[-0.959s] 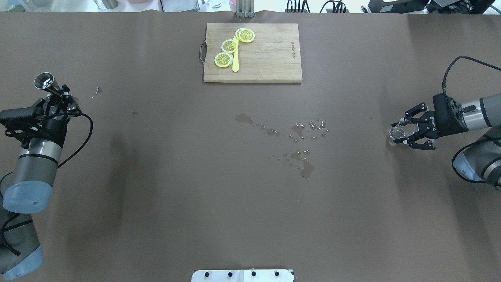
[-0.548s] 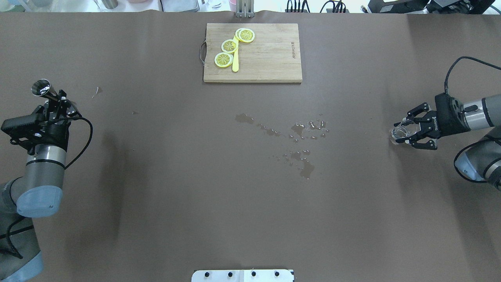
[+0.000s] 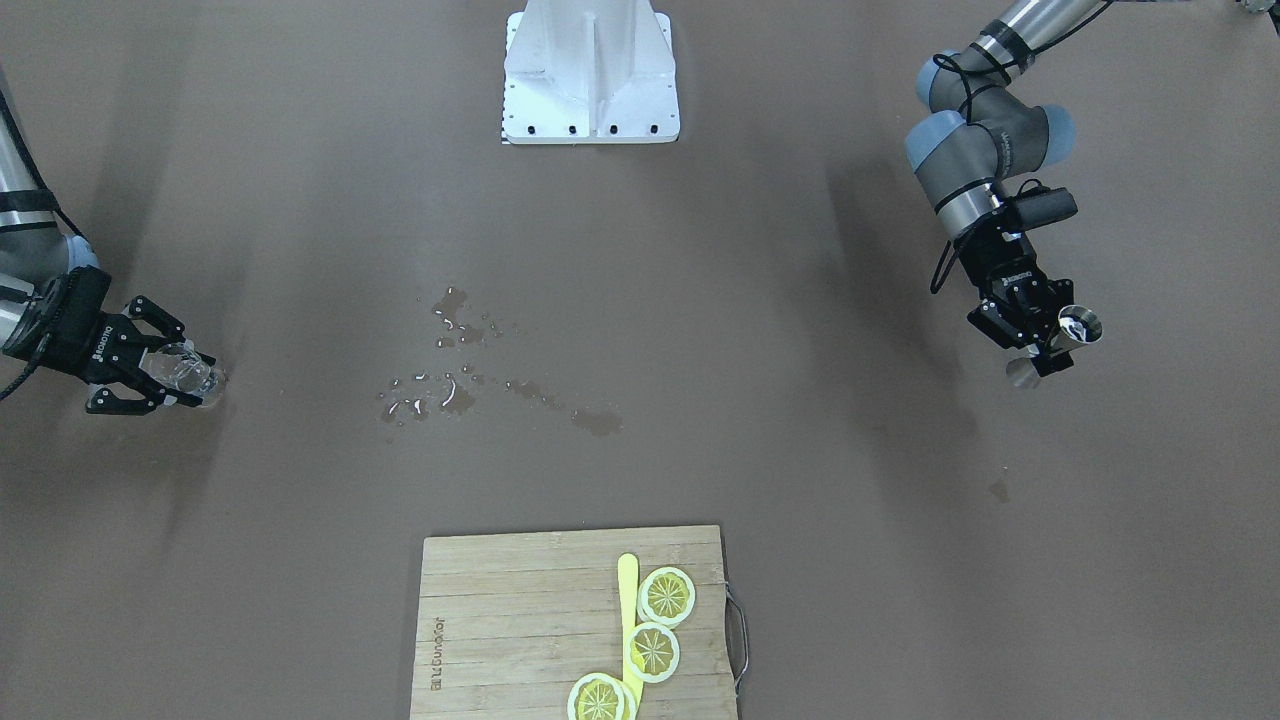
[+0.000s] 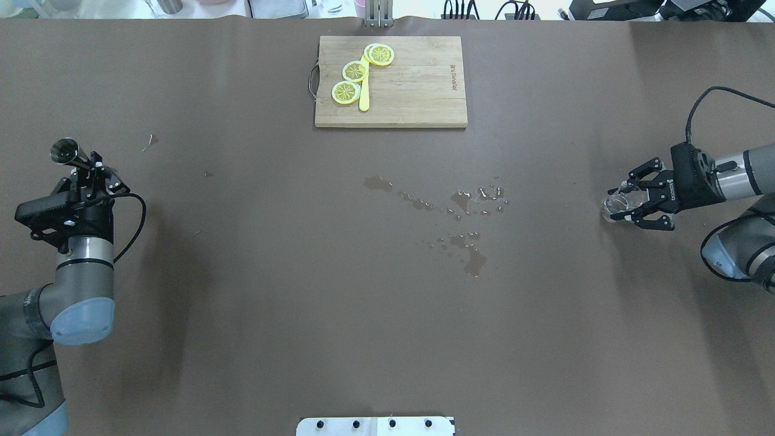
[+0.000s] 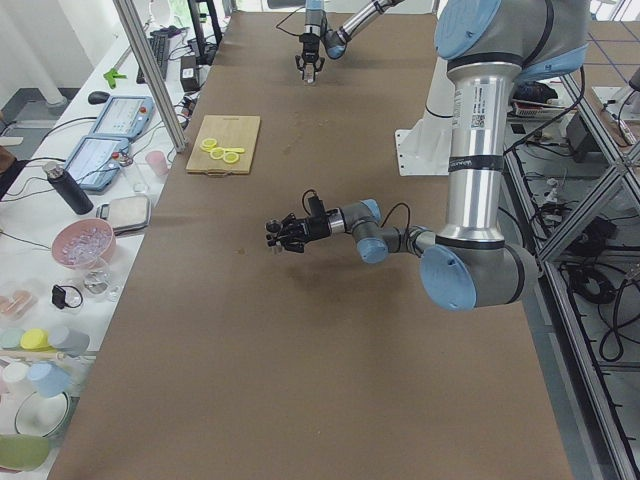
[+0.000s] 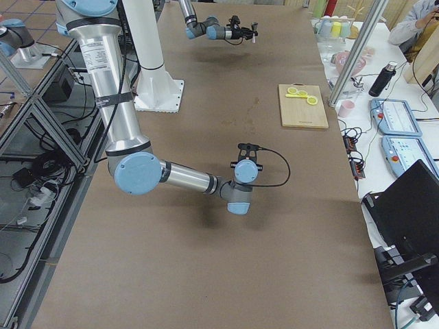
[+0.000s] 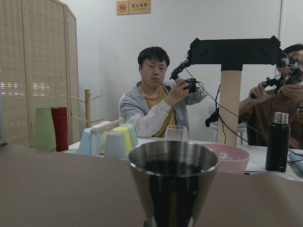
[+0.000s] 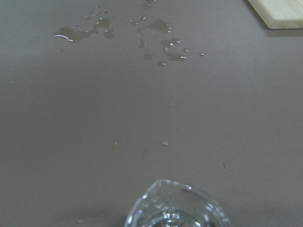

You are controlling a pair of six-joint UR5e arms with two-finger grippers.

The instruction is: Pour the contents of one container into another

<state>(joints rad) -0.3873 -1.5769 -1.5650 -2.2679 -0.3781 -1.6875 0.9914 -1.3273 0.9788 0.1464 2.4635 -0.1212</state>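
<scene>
The jigger (image 7: 173,189) is polished metal; the glass (image 8: 177,210) is clear, glossy. The table cover (image 4: 242,303) looks matt; the board (image 4: 418,91), wood.

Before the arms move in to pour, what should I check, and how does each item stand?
1. Glass held in right claw: ok.
2. Jigger held in left claw: ok.
3. Glass close to jigger: not ok, they are at opposite ends of the table.
4. Liquid in glass: cannot tell.
5. Table dry: not ok, puddles in the middle.
</scene>
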